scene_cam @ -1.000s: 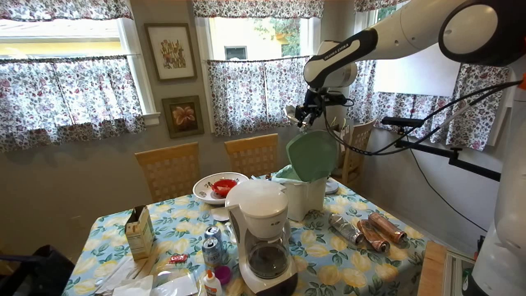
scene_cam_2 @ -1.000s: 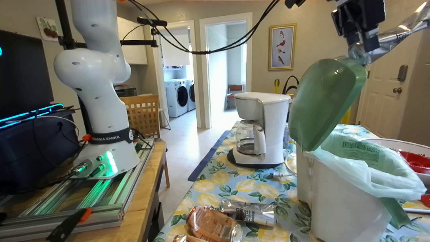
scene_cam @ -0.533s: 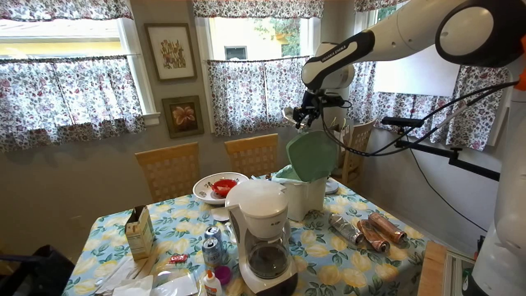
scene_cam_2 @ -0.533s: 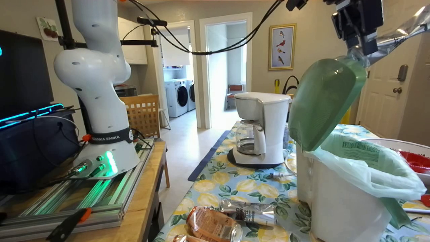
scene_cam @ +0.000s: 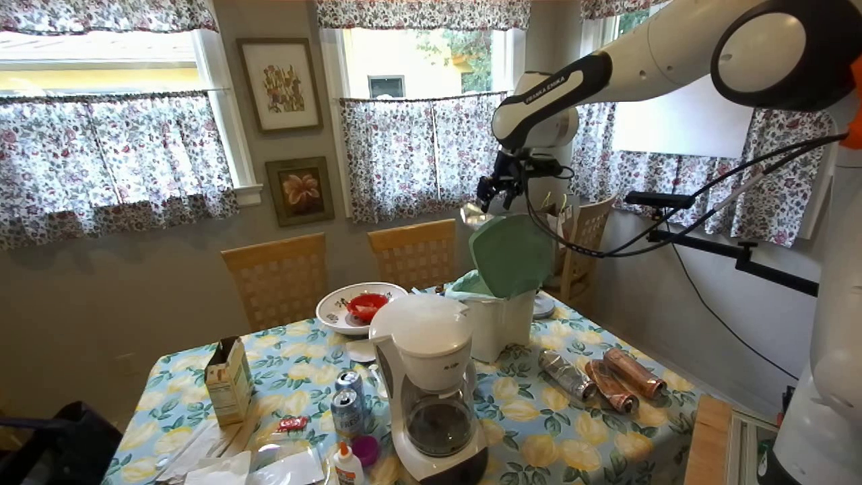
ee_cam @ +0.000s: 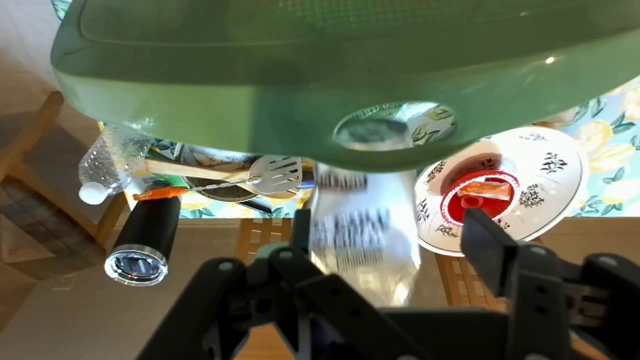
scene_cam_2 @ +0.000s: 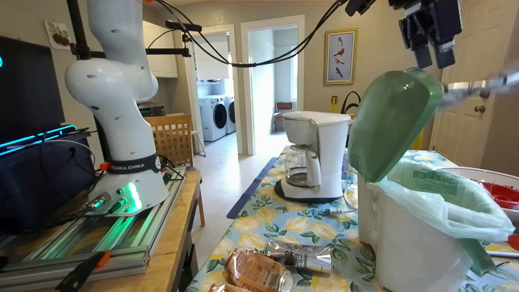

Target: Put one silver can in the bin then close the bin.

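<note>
A silver can (ee_cam: 365, 225) is in mid-air, blurred, below my gripper (ee_cam: 390, 220). In an exterior view the silver can (scene_cam_2: 480, 89) lies apart from the fingertips, beyond the lid's top edge and above the bin opening. My gripper (scene_cam_2: 436, 61) is open, just above the raised lid; it also shows in an exterior view (scene_cam: 495, 199). The white bin (scene_cam_2: 421, 247) has a pale green liner. Its green lid (scene_cam_2: 395, 121) stands open and hides part of the can in the wrist view. Another silver can (scene_cam_2: 302, 256) lies on the table beside the bin.
Brownish-red cans (scene_cam: 634, 372) lie beside the bin. A white coffee maker (scene_cam: 427, 330) stands near it. A patterned bowl (scene_cam: 337, 316) holds a red dish. A black tumbler (ee_cam: 150, 230), a plastic bottle (ee_cam: 117, 155) and a spatula (ee_cam: 275, 174) show in the wrist view.
The gripper moved slightly down and has opened. The silver can, held between its fingers before, has left them and dropped lower. The lid and bin have not moved.
</note>
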Controlling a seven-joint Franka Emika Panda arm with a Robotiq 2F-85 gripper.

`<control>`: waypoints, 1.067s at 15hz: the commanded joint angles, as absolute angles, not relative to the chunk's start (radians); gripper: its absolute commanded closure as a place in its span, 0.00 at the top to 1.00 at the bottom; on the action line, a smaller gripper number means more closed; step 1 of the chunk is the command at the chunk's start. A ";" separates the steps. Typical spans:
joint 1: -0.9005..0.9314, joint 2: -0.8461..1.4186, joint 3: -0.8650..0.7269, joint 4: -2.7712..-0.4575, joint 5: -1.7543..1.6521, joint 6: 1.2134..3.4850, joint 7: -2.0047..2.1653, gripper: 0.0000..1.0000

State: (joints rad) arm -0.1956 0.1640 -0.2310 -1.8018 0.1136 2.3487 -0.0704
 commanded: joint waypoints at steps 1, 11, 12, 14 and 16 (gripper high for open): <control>-0.207 0.171 -0.215 -1.778 0.112 2.341 -0.047 1.00; -0.201 0.144 -0.210 -1.787 0.107 2.337 -0.028 1.00; -0.199 0.137 -0.210 -1.789 0.108 2.337 -0.013 1.00; -0.196 0.121 -0.207 -1.793 0.110 2.320 0.007 1.00; -0.193 0.096 -0.202 -1.805 0.113 2.300 0.018 1.00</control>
State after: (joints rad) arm -0.1928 0.1398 -0.2156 -1.7906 0.1134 2.3432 -0.0214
